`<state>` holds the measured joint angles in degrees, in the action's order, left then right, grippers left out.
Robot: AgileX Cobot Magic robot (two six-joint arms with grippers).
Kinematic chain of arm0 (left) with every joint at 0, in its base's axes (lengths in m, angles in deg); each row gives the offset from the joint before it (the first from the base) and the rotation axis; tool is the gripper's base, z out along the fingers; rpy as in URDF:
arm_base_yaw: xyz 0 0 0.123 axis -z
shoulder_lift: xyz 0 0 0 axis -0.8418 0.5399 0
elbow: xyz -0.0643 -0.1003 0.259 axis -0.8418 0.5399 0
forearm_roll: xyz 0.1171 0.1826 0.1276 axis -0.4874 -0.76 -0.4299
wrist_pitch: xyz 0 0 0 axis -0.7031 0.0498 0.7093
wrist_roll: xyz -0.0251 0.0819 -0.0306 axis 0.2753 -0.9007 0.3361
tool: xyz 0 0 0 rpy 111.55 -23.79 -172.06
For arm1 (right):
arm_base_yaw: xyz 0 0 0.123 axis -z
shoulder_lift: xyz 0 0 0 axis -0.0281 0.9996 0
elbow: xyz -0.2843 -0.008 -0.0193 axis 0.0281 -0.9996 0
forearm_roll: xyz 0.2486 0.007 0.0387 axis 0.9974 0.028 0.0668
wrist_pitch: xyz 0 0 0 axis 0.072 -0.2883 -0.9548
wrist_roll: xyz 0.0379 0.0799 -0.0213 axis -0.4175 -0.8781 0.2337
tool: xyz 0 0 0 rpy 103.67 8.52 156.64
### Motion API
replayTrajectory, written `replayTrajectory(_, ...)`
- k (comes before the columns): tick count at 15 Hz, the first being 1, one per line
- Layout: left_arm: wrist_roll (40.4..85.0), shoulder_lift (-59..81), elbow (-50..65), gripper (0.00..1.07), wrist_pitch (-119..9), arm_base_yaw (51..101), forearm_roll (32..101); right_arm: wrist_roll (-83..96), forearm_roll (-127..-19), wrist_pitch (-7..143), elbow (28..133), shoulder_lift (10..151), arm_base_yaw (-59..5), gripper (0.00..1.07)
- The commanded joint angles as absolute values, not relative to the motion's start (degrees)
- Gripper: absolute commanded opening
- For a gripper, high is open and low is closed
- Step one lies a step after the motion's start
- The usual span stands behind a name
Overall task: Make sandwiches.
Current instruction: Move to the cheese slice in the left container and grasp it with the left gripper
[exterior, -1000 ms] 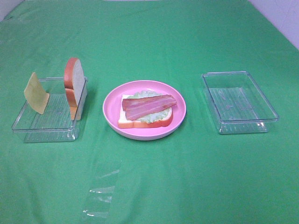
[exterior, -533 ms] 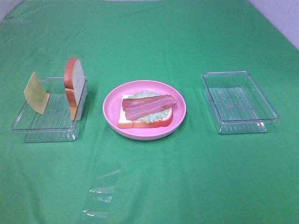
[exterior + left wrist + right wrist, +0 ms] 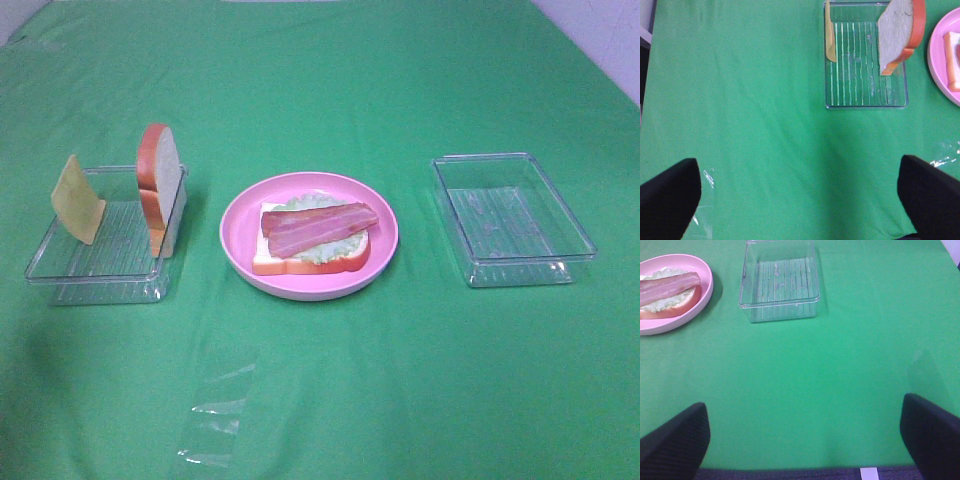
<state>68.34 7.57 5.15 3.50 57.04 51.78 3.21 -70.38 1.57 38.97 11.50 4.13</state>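
Evidently left gripper [image 3: 797,167], right gripper [image 3: 804,405] agape

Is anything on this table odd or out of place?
Yes: the bread slice and cheese square stand on edge in the left clear tray, and a clear plastic scrap lies loose on the cloth.

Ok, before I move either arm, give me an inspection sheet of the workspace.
Surface: green cloth, lightly wrinkled.
Job's things: bottom slice, lettuce and bacon stacked on plate; cheese and upright slice stand in left tray; right tray empty.
Clutter: clear film lying on the cloth near the front.
Grippers: left gripper and right gripper open, holding nothing, over bare cloth.
Cables: nothing seen.
Surroundings: pale wall at the far right corner.
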Motion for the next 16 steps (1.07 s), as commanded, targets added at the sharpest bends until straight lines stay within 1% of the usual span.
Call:
replayTrajectory(1,66.5,21.4,-2.5,1.02,9.4,57.2,51.8,3.7,-70.4,2.0,38.7,9.7,4.1,0.98)
replayTrajectory(2,66.5,32.2,-7.3,1.02,9.4,57.2,52.1,3.7,-70.4,2.0,38.7,9.7,4.1,0.98)
replayTrajectory(6,66.5,45.6,-14.2,1.02,9.4,57.3,52.3,3.7,-70.4,2.0,38.7,9.7,4.1,0.98)
replayTrajectory(11,65.8,58.1,-23.3,1.02,9.4,57.3,52.5,3.7,-70.4,2.0,38.7,9.7,4.1,0.98)
replayTrajectory(16,66.0,66.8,-30.0,1.02,9.4,61.2,53.1,3.7,-70.4,2.0,38.7,9.7,4.1,0.98)
